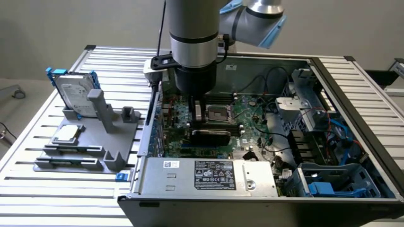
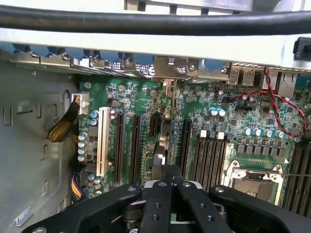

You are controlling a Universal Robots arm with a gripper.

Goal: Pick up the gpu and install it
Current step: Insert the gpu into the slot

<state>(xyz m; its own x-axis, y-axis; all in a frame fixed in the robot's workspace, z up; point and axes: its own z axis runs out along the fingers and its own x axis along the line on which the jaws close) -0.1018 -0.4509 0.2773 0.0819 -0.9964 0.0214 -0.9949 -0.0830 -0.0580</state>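
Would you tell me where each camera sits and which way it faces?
Exterior view: off the arm, above the case, looking down into it; arm and gripper show.
Wrist view: on the wrist, facing the motherboard past the shut gripper.
Shared: gripper, motherboard, CPU socket.

A plain grey wall (image 1: 75,23) stands behind. The big table (image 1: 120,61) has a shiny silver top with long ridges. The floor (image 1: 19,113) beside it is grey, with one little wheel (image 1: 19,93).
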